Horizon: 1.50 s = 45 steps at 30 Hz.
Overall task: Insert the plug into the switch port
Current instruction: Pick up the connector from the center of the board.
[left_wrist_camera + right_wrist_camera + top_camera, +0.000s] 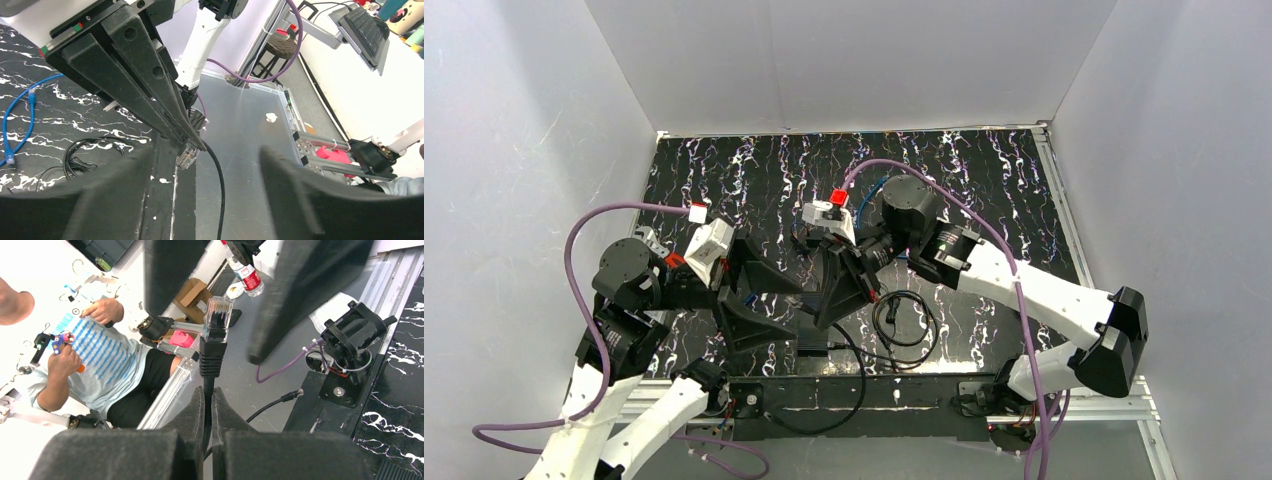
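A clear plug (pixel 218 312) with a black boot stands upright above my right gripper (pixel 208 392), which is shut on the black cable just below the boot. In the left wrist view the same plug (pixel 188 154) sticks out from the right gripper's fingertips (pixel 192 140). My left gripper (pixel 207 167) is open, its blurred fingers (pixel 300 190) standing to either side of the plug without touching it. From above, the two grippers meet at the table's near middle, left gripper (pixel 796 312) and right gripper (pixel 827 318). The switch port is out of view.
Another black cable (pixel 902 320) lies coiled on the marbled mat right of the grippers; the held cable's other plug (pixel 296 393) rests near the mat's edge. A blue cable (pixel 20 115) lies further back. White walls close three sides. A person sits beyond the near edge.
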{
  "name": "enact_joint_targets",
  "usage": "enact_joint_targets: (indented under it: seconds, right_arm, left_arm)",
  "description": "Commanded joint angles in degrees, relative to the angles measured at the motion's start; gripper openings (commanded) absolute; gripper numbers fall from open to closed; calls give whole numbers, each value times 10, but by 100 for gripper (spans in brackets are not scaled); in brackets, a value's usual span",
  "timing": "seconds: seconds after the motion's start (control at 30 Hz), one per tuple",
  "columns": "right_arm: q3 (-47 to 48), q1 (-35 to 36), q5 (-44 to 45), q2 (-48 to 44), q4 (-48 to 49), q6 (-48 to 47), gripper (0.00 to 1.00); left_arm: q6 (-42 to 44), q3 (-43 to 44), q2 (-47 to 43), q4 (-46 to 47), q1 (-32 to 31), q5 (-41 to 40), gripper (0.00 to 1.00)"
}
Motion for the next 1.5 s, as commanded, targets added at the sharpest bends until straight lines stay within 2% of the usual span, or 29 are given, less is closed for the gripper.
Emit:
enact_joint_targets:
  seconds: [0.0, 0.2, 0.87, 1.03, 1.13, 1.3, 1.47]
  right_arm:
    - [24, -2, -18, 9, 61, 45, 1]
    - [13, -2, -19, 12, 80, 60, 1]
    - [-11, -2, -22, 10, 82, 67, 1]
    - [3, -2, -26, 20, 50, 59, 1]
    - [4, -1, -25, 19, 41, 52, 2]
    - [13, -2, -13, 6, -22, 0, 19]
    - [49, -3, 53, -19, -205, -161, 31]
  left_arm:
    - [14, 1, -7, 4, -2, 17, 63]
    - [28, 2, -15, -2, -1, 9, 48]
    - [37, 6, -11, -15, -2, -11, 20]
    - [29, 6, -3, -15, -1, -8, 0]
    - [22, 4, -3, -11, -1, -12, 0]
    - [5, 2, -2, -9, -1, -35, 0]
    - [-12, 5, 17, -35, -1, -68, 0]
